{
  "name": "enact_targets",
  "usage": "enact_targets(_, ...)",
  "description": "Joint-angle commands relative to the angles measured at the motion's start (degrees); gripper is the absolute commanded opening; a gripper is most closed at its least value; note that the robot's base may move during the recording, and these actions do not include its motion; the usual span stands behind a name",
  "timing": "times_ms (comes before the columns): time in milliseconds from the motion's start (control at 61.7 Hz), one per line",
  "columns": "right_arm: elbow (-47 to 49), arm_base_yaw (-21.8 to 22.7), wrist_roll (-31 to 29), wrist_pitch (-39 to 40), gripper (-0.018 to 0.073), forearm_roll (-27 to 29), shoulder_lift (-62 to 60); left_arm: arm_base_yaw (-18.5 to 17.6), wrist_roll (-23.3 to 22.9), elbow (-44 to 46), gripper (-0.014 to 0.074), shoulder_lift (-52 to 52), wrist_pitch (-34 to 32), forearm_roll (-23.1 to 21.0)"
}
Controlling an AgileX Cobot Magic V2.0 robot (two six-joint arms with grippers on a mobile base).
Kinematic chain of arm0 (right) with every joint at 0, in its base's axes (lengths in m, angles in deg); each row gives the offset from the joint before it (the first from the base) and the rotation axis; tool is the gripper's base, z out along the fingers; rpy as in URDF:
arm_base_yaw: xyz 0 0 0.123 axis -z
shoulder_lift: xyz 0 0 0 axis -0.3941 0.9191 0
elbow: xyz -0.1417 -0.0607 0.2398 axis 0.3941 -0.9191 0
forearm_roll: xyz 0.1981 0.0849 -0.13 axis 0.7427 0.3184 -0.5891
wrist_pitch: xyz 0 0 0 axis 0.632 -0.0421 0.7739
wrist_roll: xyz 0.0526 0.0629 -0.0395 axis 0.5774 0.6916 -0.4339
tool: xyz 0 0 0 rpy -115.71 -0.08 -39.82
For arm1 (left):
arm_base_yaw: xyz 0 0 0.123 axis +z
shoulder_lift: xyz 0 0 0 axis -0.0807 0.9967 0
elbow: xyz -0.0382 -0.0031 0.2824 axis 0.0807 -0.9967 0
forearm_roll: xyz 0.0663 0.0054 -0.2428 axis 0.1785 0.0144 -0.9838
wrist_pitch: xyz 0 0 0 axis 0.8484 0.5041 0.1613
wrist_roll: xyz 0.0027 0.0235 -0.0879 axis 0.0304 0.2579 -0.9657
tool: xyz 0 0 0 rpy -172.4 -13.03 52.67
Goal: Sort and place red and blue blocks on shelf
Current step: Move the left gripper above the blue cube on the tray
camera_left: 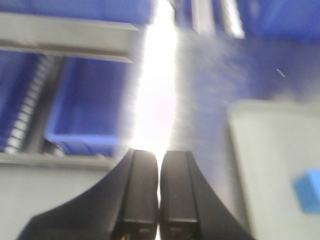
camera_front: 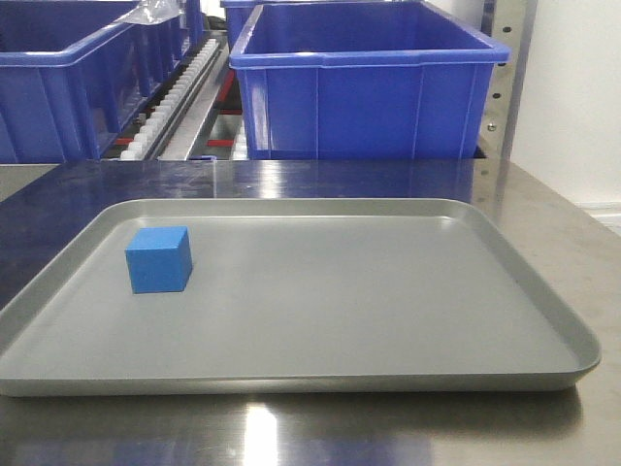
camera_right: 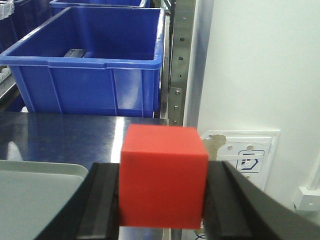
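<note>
The blue block (camera_front: 158, 259) sits on the left part of the grey tray (camera_front: 408, 291); it also shows at the right edge of the blurred left wrist view (camera_left: 308, 191). My left gripper (camera_left: 159, 187) is shut and empty, left of the tray over the steel surface. My right gripper (camera_right: 161, 200) is shut on the red block (camera_right: 162, 176), held above the steel surface just right of the tray's corner (camera_right: 35, 190). The shelf's upright post (camera_right: 180, 65) stands behind it. Neither gripper shows in the front view.
Large blue bins (camera_front: 364, 83) stand on the rack behind the steel table (camera_front: 543, 214). A roller track (camera_front: 179, 92) runs between the bins. A white wall with a socket plate (camera_right: 247, 155) lies to the right.
</note>
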Motion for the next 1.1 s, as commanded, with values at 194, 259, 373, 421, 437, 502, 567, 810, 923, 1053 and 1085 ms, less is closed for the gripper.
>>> enact_targets(194,1.6,0.4,0.0,4.9,0.0046,-0.3,0.2,-13.9,-1.1,14.1,0.0122,16.9,7.9,1.6)
enact_targets(259,1.6,0.4,0.0,4.9,0.0046,-0.3,0.2,-15.7,-2.2,17.0,0.0122,20.1,10.0,2.1)
enact_targets(373,1.6,0.4,0.0,4.9,0.0046,-0.3,0.2,-19.6,-8.5,23.3,0.0155,27.2,15.3,4.5)
enact_targets(421,1.6,0.4,0.0,4.9,0.0046,-0.3,0.2,-21.2,-9.9,26.1,0.0203,29.5,17.2,4.6)
enact_targets(437,1.6,0.4,0.0,4.9,0.0046,-0.3,0.2,-21.6,-10.2,26.9,0.0237,30.3,17.8,4.6)
enact_targets(502,1.6,0.4,0.0,4.9,0.0046,-0.3,0.2,-23.3,-13.0,30.4,0.037,33.4,20.3,4.6)
enact_targets(567,1.6,0.4,0.0,4.9,0.0046,-0.3,0.2,-24.8,-17.4,33.9,0.0511,36.5,23.3,4.6)
enact_targets(810,1.6,0.4,0.0,4.9,0.0046,-0.3,0.2,-28.1,-22.0,47.0,0.0689,47.2,40.2,4.3)
enact_targets(923,1.6,0.4,0.0,4.9,0.0046,-0.3,0.2,-28.8,-25.5,51.3,0.0689,50.2,44.0,4.3)
enact_targets(1053,1.6,0.4,0.0,4.9,0.0046,-0.3,0.2,-29.1,-28.6,53.7,0.0689,52.3,46.7,4.3)
enact_targets(1085,1.6,0.4,0.0,4.9,0.0046,-0.3,0.2,-29.1,-29.8,53.9,0.0689,52.7,46.8,4.5)
